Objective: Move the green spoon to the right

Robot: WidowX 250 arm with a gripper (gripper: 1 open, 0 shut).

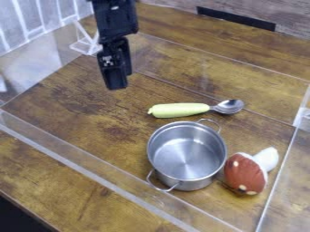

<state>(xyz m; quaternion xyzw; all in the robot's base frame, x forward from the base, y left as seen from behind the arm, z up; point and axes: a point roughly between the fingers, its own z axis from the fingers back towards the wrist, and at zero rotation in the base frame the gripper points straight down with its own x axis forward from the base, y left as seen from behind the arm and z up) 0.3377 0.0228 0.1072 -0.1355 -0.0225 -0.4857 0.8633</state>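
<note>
The green spoon (194,109) lies flat on the wooden table, its yellow-green handle pointing left and its silver bowl to the right, just behind the steel pot. My gripper (114,83) hangs above the table to the left of the spoon and well apart from it. Its dark fingers point down and stand open, with nothing between them.
A steel pot (187,154) stands in front of the spoon. A red-brown and white mushroom toy (247,171) lies to the pot's right. Clear plastic walls (85,163) fence the wooden table (72,104) on the front, left and right.
</note>
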